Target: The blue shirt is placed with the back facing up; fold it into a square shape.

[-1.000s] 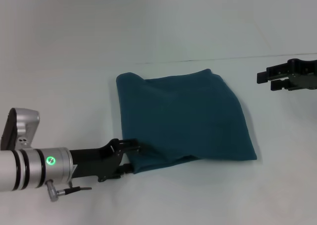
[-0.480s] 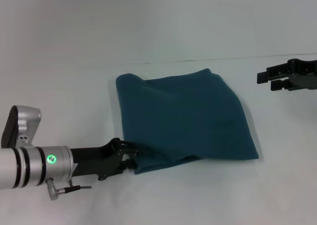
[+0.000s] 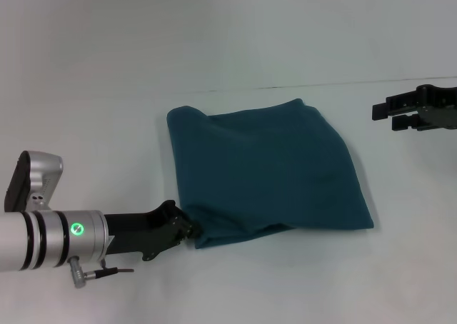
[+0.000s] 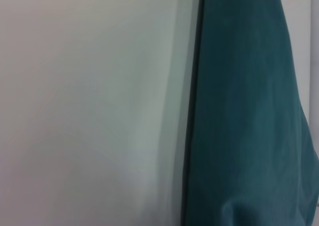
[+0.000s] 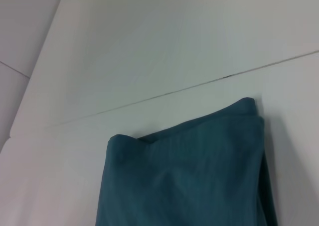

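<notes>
Well apart: blue shirt [image 3: 264, 170], right gripper [image 3: 385, 115].

White table [image 3: 235, 46], thin dark seam across far side. Blue shirt [image 3: 264, 170] lying flat near middle, folded to rough square, plain side up

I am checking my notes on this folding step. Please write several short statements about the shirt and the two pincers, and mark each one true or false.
1. The blue shirt lies folded into a roughly square shape. True.
2. White lettering shows on the shirt's top side. False: only plain blue cloth shows.
3. The left pincer is at the shirt's near left corner. True.
4. The right pincer rests on the shirt. False: it is apart from it, to the far right.
5. A second garment lies on the white table. False: only the shirt is there.
</notes>
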Available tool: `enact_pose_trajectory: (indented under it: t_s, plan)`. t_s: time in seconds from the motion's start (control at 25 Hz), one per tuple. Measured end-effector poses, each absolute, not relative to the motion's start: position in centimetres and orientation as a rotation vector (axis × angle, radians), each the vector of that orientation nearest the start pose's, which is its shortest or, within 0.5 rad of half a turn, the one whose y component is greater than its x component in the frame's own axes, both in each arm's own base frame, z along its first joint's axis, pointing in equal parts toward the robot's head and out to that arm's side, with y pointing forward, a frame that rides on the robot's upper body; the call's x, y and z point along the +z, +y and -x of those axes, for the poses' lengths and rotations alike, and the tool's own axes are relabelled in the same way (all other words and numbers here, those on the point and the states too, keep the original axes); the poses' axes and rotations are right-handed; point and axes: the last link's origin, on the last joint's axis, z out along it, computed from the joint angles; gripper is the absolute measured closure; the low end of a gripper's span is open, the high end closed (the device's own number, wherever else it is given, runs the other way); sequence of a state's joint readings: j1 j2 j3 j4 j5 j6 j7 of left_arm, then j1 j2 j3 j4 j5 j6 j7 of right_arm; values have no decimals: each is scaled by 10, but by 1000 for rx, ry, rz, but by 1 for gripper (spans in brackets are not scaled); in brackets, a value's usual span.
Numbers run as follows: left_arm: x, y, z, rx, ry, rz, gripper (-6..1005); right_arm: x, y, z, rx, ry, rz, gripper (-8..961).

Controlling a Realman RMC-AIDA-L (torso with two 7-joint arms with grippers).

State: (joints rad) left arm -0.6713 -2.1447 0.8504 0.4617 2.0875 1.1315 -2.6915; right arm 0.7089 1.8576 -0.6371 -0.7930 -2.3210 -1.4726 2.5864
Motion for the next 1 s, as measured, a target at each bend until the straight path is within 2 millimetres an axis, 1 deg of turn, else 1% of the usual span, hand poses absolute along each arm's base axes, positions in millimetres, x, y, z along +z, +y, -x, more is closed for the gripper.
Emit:
enact_pose_trajectory:
  t_s: [0.04,0.32,0.48,0.56,0.68,1.0]
  plan:
    - [-82,357,252,593,2478,-1997,941,114,409,-264,414,1743,2099,351]
    - [-82,356,251,587,2465,-2001,971,114,408,-264,413,1747,2100,352]
    - [-76,354,253,573,2437,-2011,988,114,407,-264,413,1750,2102,352]
    - [-75,352,255,561,2434,-2018,981,114,407,-264,413,1750,2103,352]
    - [-78,349,258,531,2449,-2010,971,114,407,-264,413,1749,2102,352]
    - [-81,348,257,525,2459,-1986,660,114,407,-264,414,1749,2104,353]
